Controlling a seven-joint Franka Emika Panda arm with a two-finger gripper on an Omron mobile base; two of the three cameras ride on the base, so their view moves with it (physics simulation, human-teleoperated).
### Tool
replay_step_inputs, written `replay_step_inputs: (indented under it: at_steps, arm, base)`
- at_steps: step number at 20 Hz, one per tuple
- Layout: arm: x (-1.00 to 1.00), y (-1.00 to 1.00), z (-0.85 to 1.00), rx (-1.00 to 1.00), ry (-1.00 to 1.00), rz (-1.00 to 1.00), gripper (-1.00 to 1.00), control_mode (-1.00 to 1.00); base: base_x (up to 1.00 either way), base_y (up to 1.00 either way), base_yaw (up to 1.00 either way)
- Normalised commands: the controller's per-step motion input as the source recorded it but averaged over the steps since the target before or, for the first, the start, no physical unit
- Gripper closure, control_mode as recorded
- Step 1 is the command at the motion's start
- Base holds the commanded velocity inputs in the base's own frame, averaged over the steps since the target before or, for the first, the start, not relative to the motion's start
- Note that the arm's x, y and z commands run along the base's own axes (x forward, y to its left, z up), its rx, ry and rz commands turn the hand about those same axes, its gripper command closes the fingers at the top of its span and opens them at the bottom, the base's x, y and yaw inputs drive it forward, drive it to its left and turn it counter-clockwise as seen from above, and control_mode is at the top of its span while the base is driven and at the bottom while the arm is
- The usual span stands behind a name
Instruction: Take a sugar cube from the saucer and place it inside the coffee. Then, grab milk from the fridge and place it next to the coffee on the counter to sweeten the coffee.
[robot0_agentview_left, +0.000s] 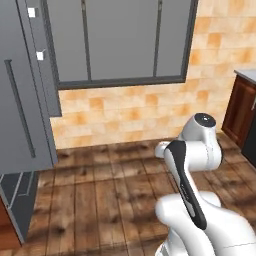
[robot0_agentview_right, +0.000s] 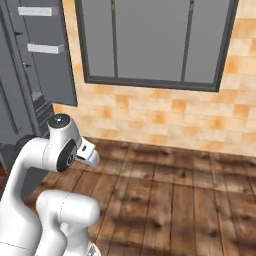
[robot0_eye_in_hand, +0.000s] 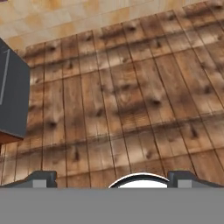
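Observation:
The tall grey fridge (robot0_agentview_left: 25, 100) stands at the left with its long bar handle (robot0_agentview_left: 20, 110). In the right base view the fridge (robot0_agentview_right: 47, 65) shows pale door bins. In the hand view its dark grey corner (robot0_eye_in_hand: 13, 96) sits at the left edge. My gripper (robot0_eye_in_hand: 113, 178) points down at the wooden floor, open, fingertips (robot0_eye_in_hand: 41, 177) far apart with nothing between them. The arm is folded close above the base. The sugar cube, saucer, coffee and milk are out of view. A corner of the counter (robot0_agentview_left: 246, 75), pale top over dark reddish wood, shows at the right edge.
A tan tiled wall (robot0_agentview_left: 140, 110) with a large dark-framed window (robot0_agentview_left: 120, 40) lies straight ahead. Wooden plank floor (robot0_eye_in_hand: 131, 100) stretches between the base and the wall, between the fridge on the left and the cabinet on the right.

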Motion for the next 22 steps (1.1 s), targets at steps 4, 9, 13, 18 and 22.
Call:
replay_step_inputs:
  at_steps: [4, 9, 13, 18, 22]
  arm:
    - [0.00, 0.00, 0.00, 0.00, 0.00, 0.00, -1.00, 1.00]
    - [0.00, 0.00, 0.00, 0.00, 0.00, 0.00, -1.00, 1.00]
    - [0.00, 0.00, 0.00, 0.00, 0.00, 0.00, -1.00, 1.00]
    - [0.00, 0.00, 0.00, 0.00, 0.00, 0.00, -1.00, 1.00]
    - [0.00, 0.00, 0.00, 0.00, 0.00, 0.00, -1.00, 1.00]
  base:
    - [1.00, -0.37, 0.00]
    - [1.00, -0.36, 0.14]
    - [1.00, -0.50, 0.41]
    - [1.00, -0.61, 0.61]
    - [0.84, -0.61, 0.70]
